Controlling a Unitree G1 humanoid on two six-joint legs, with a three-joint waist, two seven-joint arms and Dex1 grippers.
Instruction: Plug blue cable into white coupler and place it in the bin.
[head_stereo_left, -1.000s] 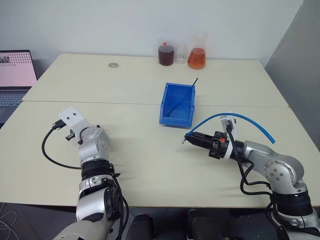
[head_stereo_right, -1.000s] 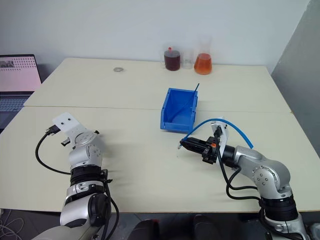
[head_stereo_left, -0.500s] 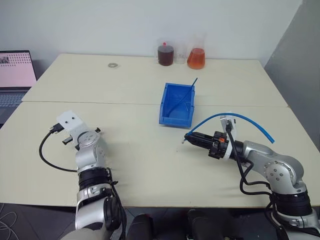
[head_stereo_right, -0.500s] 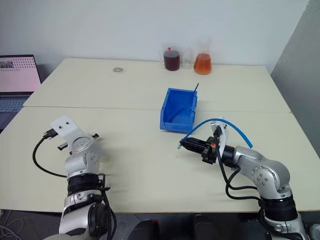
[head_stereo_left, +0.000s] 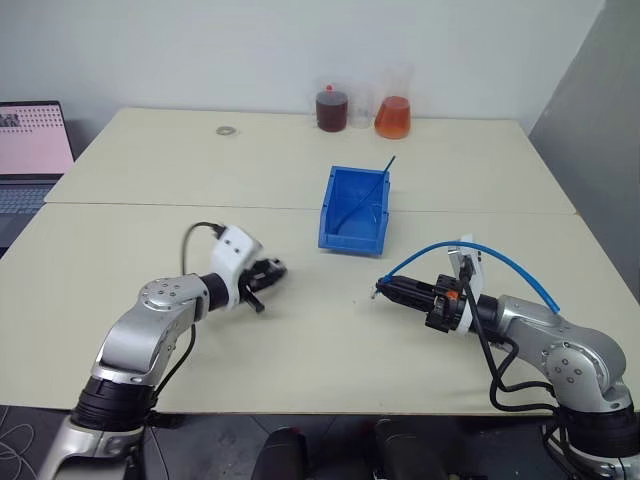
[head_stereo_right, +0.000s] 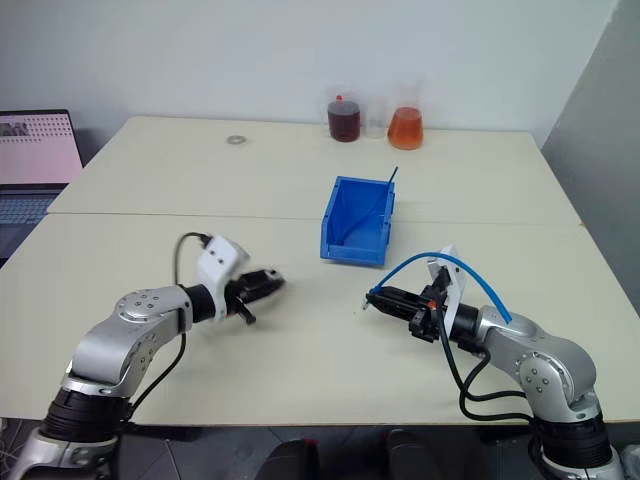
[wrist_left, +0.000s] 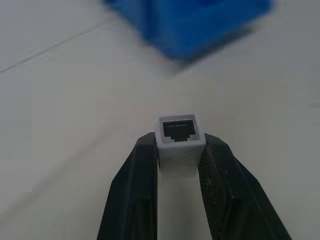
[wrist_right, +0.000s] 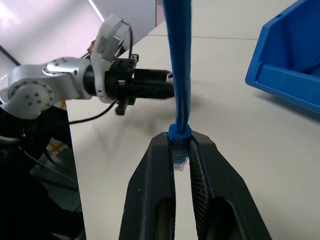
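The white coupler (wrist_left: 180, 131) is pinched between the black fingers of my left gripper (head_stereo_left: 275, 270), its dark socket facing outward. This gripper hovers low over the table, left of centre, and points toward my right gripper (head_stereo_left: 384, 288). The right gripper is shut on the clear plug (wrist_right: 180, 158) of the blue cable (head_stereo_left: 425, 250), which arcs up and back over that arm. The two grippers face each other with a gap of bare table between them. Just beyond that gap stands the bright-blue bin (head_stereo_left: 331, 212), its low lip toward me.
A thin dark-blue strand (head_stereo_left: 386, 168) leans inside the bin. Two flasks of dark red (head_stereo_left: 332, 108) and orange (head_stereo_left: 393, 115) liquid stand at the table's far edge, with a small ring (head_stereo_left: 226, 130) to their left. A laptop (head_stereo_left: 30, 150) sits at the far left.
My left arm has swung in from the left toward the table's middle, and its gripper has rolled over to point at the right gripper. The right arm has hardly moved.
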